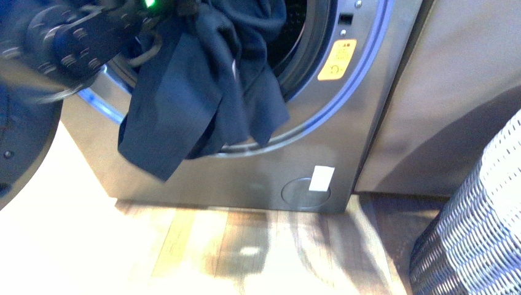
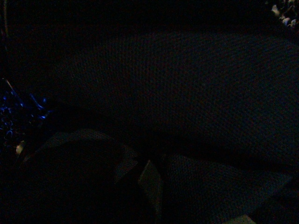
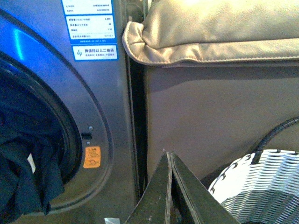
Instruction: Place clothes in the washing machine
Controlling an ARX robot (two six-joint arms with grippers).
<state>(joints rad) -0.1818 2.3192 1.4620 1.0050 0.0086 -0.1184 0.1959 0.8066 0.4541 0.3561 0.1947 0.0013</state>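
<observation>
Found the clothes [image 1: 203,92] slung half out of the washing machine [image 1: 344,141] porthole: top bunched in the opening, long axis running down over the lower rim. Traced the left arm [image 1: 80,37] to that bunch, so nearer, but couldn't judge the left end effector, buried in fabric: clenched or released, no telling. Left wrist view dark, skipped. Spotted the right end effector [image 3: 170,186] pinched closed on nothing, well right beside the basket [image 3: 261,186]. Guessed up-and-inward for the dangling tail.
</observation>
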